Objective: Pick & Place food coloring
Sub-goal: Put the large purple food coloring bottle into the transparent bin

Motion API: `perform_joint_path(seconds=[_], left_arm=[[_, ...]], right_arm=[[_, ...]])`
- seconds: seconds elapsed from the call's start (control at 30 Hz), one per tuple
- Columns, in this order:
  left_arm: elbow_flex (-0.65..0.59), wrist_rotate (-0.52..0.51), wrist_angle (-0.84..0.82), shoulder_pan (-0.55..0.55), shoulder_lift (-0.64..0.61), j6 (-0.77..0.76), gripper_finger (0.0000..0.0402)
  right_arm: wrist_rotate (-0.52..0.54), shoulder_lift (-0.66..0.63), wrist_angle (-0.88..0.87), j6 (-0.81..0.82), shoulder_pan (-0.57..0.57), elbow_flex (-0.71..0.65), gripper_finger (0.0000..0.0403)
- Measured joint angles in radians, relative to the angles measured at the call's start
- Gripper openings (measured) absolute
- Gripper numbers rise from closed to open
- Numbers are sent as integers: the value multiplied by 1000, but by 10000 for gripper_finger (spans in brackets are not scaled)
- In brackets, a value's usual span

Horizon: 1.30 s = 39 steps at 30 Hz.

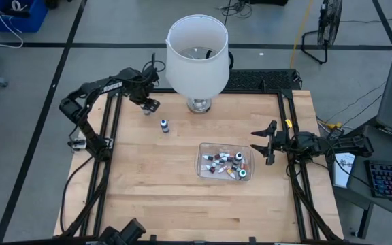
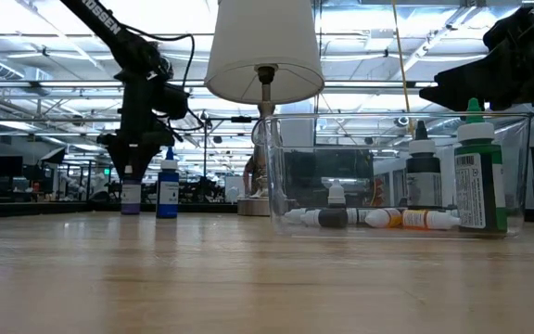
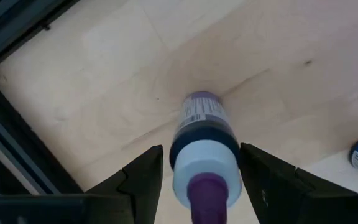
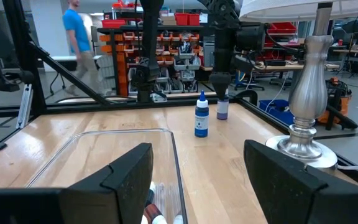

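My left gripper (image 1: 148, 105) points down near the table's far left and is part open around a small food coloring bottle (image 3: 204, 137) with a dark purple body, white shoulder and purple cap. The bottle's base (image 2: 131, 210) touches the wood. A blue food coloring bottle (image 1: 164, 125) stands upright on its base a little nearer and to the right. Several more bottles lie or stand in the clear tub (image 1: 225, 162) right of centre. My right gripper (image 1: 264, 143) waits open and level at the table's right edge, beside the tub. My left gripper is about to pinch the purple bottle between its two fingers at the white shoulder (image 3: 182, 171) just under the cap. The fingers (image 3: 138, 180) come from above, pointing down, one on each side. The bottle is upright, its body below the fingertips.
A lamp with a big white shade (image 1: 196, 58) and a metal foot (image 4: 303, 146) stands at the far edge's middle. Black frame rails (image 1: 111, 129) run along the table's left and right sides. Bare wood lies in front of the tub and at the near left.
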Motion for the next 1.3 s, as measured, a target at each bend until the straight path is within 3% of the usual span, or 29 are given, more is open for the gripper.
perform_joint_path(seconds=[0.3, 0.5, 0.8, 0.93, 1.1, 1.3], left_arm=[[0, -47, 0, -16, 0, 1, 208], [0, -96, -1, -46, -1, -6, 140], [26, -131, -16, -159, -80, -39, 140], [90, -92, -61, -283, -194, -89, 140], [213, -53, -61, -554, -302, -177, 140], [366, -187, -50, -865, -295, -193, 140]], right_arm=[[0, 0, 0, 0, 0, 0, 238], [0, 0, 0, 0, 0, 0, 238], [0, 0, 0, 0, 0, 0, 238], [0, 0, 0, 0, 0, 0, 238], [0, 0, 0, 0, 0, 0, 238], [0, 0, 0, 0, 0, 0, 238]])
